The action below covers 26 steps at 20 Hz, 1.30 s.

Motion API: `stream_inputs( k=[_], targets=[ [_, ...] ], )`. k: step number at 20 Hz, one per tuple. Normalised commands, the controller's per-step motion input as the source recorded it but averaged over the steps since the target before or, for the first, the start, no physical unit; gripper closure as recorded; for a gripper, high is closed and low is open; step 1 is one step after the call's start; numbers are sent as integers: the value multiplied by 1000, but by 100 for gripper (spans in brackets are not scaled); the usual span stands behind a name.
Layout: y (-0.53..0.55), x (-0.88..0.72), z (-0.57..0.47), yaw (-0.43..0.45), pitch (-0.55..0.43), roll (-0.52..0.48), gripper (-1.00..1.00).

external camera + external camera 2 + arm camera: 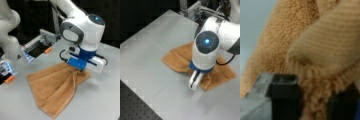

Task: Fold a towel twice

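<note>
Towel (53, 91) is spread on the grey tabletop (100, 105), its far corner bunched and pinched between the fingers (285, 97) of the gripper (79, 70). In one front view the cloth's bulk lies toward the left of the grasp.

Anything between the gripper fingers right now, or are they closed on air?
Towel. In the wrist view a bunched fold of the towel sits between the gripper's two dark fingers, pinched and lifted off the table.

Gripper (80, 70) pinching raised edge of towel (53, 87); towel otherwise lying on grey table (100, 100).
</note>
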Motion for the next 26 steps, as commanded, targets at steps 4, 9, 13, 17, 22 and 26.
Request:
stream_inputs(
  k=[4,9,13,17,22,26],
  targets=[
    [33,-234,-76,-1,-206,-261,100],
    [60,-184,-74,-39,-191,-173,100],
    [180,-197,-95,-120,-175,-117,100],
    [230,-264,-67,-101,-162,-85,100],
    [198,-364,-22,-131,-153,-50,100],
    [54,-389,-22,-128,-146,-12,100]
  ],
)
